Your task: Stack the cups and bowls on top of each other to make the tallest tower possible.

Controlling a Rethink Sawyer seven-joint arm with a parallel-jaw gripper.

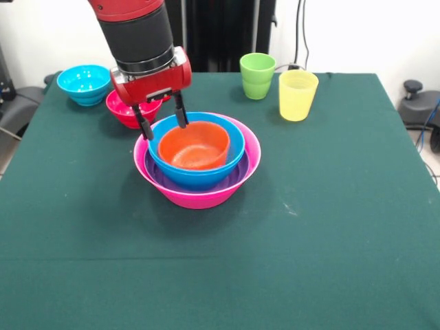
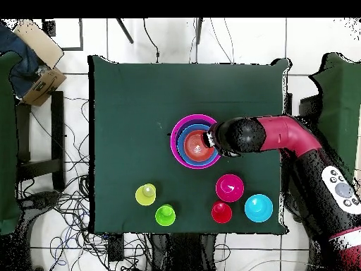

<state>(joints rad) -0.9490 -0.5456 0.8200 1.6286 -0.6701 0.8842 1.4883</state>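
While the tower (image 1: pixel 197 161) is sitting mid-table with four bowls nested in it, you are looking at a job roughly half done. Going left to right in the front view: the cyan bowl (image 1: pixel 84 84) is waiting loose near the far left corner of the table (image 1: pixel 330 227), and the magenta bowl (image 1: pixel 127 110) is lying just beside the pile, partly hidden behind the arm. The gripper (image 1: pixel 163 118) is hanging over the pile's far rim with its jaws spread, holding nothing, one finger outside the blue bowl (image 1: pixel 199 177) and one just inside it. The orange bowl (image 1: pixel 194 146) is resting in the blue one, over purple and pink. Further right, the green cup (image 1: pixel 257 75) and the yellow cup (image 1: pixel 297 95) are standing unstacked. The red cup (image 2: pixel 221 212) is showing clearly only from overhead, still loose.
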